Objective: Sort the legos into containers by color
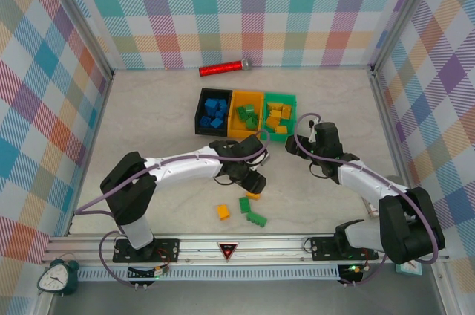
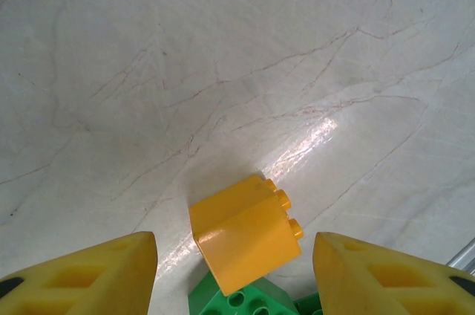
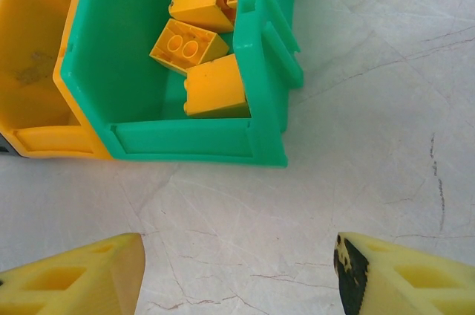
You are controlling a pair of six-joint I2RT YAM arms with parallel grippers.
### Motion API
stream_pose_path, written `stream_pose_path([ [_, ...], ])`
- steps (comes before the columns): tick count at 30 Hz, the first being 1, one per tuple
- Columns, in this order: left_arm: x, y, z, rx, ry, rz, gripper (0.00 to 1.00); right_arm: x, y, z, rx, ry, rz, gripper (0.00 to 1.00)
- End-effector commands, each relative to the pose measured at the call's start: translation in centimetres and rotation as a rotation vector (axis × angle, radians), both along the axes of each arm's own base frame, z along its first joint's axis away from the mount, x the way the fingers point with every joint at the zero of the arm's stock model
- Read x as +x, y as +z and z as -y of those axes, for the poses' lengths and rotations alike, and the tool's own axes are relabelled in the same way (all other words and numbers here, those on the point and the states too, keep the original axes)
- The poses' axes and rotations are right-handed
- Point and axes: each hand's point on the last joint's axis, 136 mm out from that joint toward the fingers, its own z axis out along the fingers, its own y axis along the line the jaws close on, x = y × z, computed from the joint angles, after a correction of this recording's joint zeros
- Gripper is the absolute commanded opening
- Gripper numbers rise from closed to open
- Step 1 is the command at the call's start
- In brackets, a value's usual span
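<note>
From above, my left gripper (image 1: 254, 185) hangs well in front of the green bin (image 1: 280, 96), on its near side, with a yellow brick (image 1: 254, 195) at its tip. Two green bricks (image 1: 257, 218) and a second yellow brick (image 1: 223, 212) lie farther from that bin. My right gripper (image 1: 291, 144) is just before the bin's near wall.

In my left wrist view, my fingers (image 2: 89, 274) stand apart. The yellow brick (image 2: 245, 233) lies on the table (image 2: 223, 70) between them, not touched. A green brick (image 2: 237, 301) is against it or just beside it; I cannot tell which.

In my right wrist view, my fingers (image 3: 82, 274) are also apart, over the bare table (image 3: 356, 144). The green bin (image 3: 185, 140) is just ahead, with yellow bricks (image 3: 215, 88) inside.
</note>
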Motion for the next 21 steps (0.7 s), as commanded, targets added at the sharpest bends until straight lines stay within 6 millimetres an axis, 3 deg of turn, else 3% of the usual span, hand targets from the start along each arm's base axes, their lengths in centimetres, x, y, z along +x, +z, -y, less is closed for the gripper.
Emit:
stream_pose_path([
  [1, -1.2, -0.2, -0.3, 0.043, -0.047, -0.007, 0.58, 0.4, 0.4, -0.2, 0.022, 0.000, 0.018, 0.69],
  [5, -1.5, -0.7, -0.3, 0.080, -0.052, -0.009, 0.61, 0.3, 0.5, -0.2, 0.020, -0.001, 0.019, 0.69],
  [9, -1.0, -1.1, -0.5, 0.116, 0.017, 0.023, 0.73, 0.4, 0.5, -0.2, 0.024, 0.002, 0.021, 0.69],
  [17, -1.5, -2.5, 0.8, 0.086, 0.195, -0.046, 0.71, 0.3, 0.5, -0.2, 0.022, -0.001, 0.019, 0.69],
  [21, -1.6, -3.5, 1.4, 0.109, 0.244, -0.061, 0.65, 0.3, 0.5, -0.2, 0.023, 0.002, 0.019, 0.69],
])
